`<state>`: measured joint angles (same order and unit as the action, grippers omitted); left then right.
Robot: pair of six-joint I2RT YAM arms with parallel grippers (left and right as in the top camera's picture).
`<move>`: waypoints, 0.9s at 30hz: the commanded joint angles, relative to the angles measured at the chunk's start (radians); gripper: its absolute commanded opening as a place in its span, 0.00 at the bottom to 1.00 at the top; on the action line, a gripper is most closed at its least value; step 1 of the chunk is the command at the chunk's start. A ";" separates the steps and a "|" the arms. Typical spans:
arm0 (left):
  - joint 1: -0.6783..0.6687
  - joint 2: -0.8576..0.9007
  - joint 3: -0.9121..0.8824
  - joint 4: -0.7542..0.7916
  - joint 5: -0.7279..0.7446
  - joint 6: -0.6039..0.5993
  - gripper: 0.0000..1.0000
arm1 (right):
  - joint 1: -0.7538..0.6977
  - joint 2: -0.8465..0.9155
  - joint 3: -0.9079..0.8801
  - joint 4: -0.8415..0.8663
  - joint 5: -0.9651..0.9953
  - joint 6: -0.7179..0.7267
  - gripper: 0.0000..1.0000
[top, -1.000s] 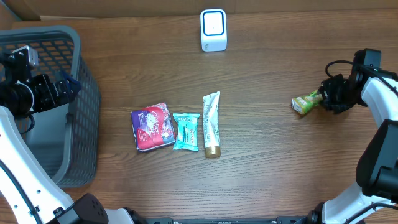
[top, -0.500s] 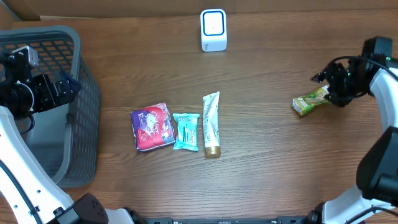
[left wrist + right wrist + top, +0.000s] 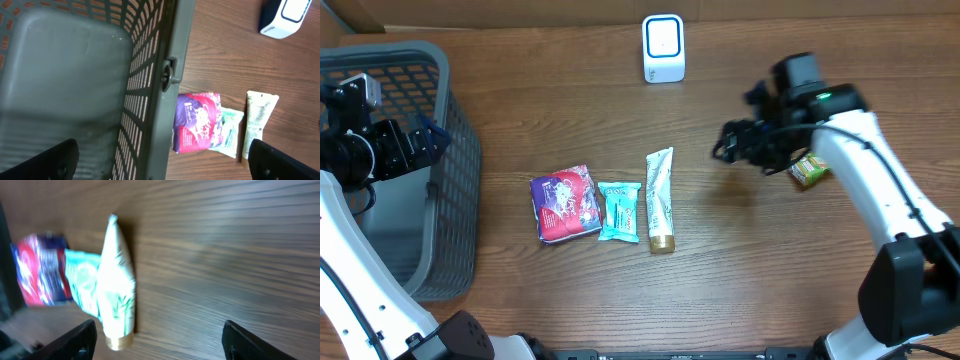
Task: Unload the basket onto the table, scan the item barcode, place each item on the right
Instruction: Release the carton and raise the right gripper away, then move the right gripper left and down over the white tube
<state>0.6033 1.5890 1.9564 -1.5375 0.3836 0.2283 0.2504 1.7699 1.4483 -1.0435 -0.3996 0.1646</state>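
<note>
The white and blue scanner [image 3: 663,48] stands at the back middle of the table. Three items lie in a row at the centre: a purple-pink packet [image 3: 565,204], a teal packet [image 3: 619,211] and a white tube with a gold cap [image 3: 660,198]. A green packet [image 3: 810,168] lies at the right, partly under my right arm. My right gripper [image 3: 735,143] hovers open and empty between the tube and the green packet; its wrist view shows the tube [image 3: 119,300] down to the left. My left gripper [image 3: 420,140] is wide open and empty over the basket's edge.
A grey mesh basket [image 3: 450,215] fills the left side; the left wrist view looks onto its rim [image 3: 170,75] and its bare floor. The scanner [image 3: 287,15] shows at that view's top right. Bare wood lies in front of the scanner.
My right gripper opened off the green packet, left it on the table, and swung left toward the centre items. The left arm has not moved.
</note>
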 commanded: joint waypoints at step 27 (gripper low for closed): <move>-0.002 0.006 0.002 0.001 -0.002 0.003 1.00 | 0.202 0.299 -0.035 0.314 -0.194 0.023 0.87</move>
<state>0.6033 1.5890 1.9564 -1.5375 0.3836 0.2283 0.4477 2.0453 1.4181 -0.7387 -0.5209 0.1623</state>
